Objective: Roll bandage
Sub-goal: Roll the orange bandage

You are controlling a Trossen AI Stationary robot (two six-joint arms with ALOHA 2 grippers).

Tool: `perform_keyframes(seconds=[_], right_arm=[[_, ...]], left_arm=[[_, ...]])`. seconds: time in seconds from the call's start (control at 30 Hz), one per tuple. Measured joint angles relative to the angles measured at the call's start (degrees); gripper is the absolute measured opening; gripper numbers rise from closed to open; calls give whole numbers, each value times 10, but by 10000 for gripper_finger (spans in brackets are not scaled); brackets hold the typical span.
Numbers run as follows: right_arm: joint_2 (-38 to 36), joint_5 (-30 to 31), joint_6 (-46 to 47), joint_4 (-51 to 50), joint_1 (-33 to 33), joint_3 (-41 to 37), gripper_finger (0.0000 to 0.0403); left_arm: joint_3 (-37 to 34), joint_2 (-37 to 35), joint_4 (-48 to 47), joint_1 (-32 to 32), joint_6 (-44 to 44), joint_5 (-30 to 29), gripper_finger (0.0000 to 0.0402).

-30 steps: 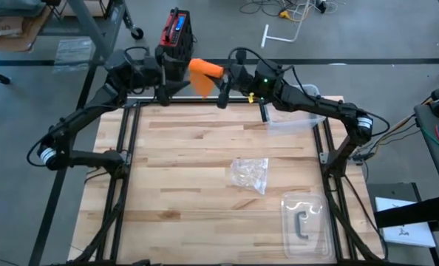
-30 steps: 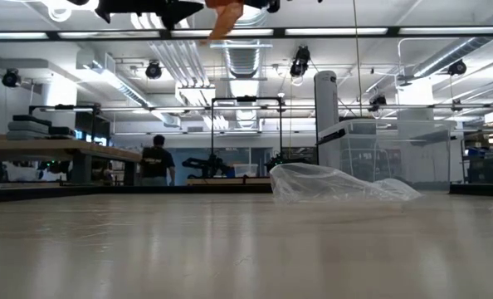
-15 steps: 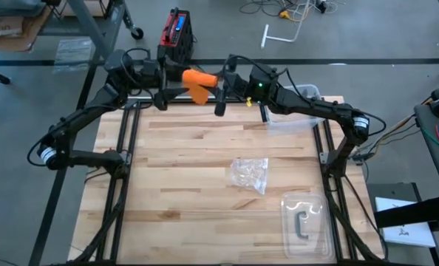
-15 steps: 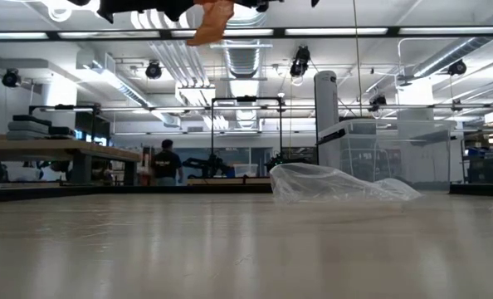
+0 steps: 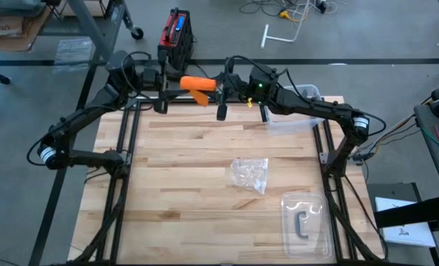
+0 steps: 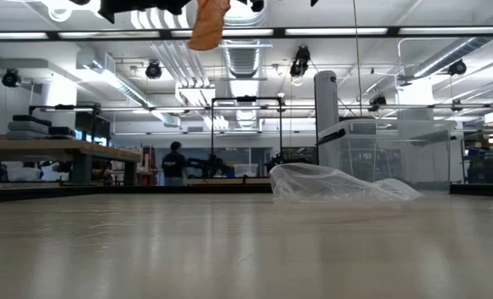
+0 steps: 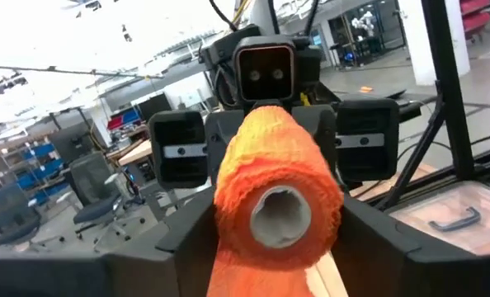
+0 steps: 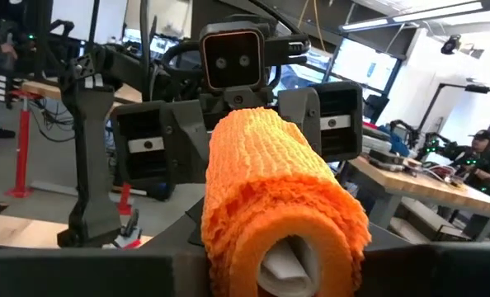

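The bandage [image 5: 193, 80] is a compact orange roll held level, high above the table's far edge, between my two grippers. A short loose tail [image 5: 201, 96] hangs from it; the tail also shows at the top of the low view [image 6: 207, 25]. My left gripper [image 5: 177, 81] is shut on the roll's left end, and my right gripper [image 5: 216, 83] on its right end. Each wrist view looks at one end of the roll with its pale core [image 7: 280, 216] [image 8: 288, 256], with the other arm's wrist behind it. My left gripper pinches the roll's left end [image 7: 228, 223] between its two fingers, one on either side of the round. The fingers come level from the table's left, along the roll's axis. The roll is lifted clear, its tail hanging slack. My right gripper pinches the roll's right end [image 8: 220, 239] between its two fingers, one on either side. The fingers come level from the table's right, along the roll's axis. The roll is clear of the table.
A crumpled clear plastic wrapper [image 5: 250, 174] lies mid-table and also shows in the low view [image 6: 338, 183]. A clear tray with a dark clip [image 5: 306, 222] sits near the front right corner. A clear container [image 5: 293, 118] sits at the far right. People stand in the room behind.
Both grippers have moved together a little toward the table's left and near edges with the roll. The roll has turned from slanting to level between them. The hanging tail has swung left and reaches lower in the low view.
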Motion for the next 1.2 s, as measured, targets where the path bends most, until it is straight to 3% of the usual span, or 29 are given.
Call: perform_keyframes(seconds=[0.33, 0.57, 0.7, 0.87, 1.07, 1.2], right_arm=[[0, 0, 6, -18, 0, 0, 97], [0, 1, 10, -17, 0, 0, 106], [0, 1, 10, -18, 0, 0, 100], [0, 2, 20, -22, 0, 0, 106], [-1, -3, 23, -53, 0, 0, 147], [-11, -4, 20, -97, 0, 4, 187]], left_arm=[[0, 2, 5, -8, -27, -1, 229], [0, 9, 4, -12, -17, -44, 246], [0, 9, 4, -14, -15, -41, 215], [0, 10, 4, -14, -13, -33, 145], [0, 15, 2, -14, -7, -22, 63], [0, 13, -1, -11, 2, -20, 51]])
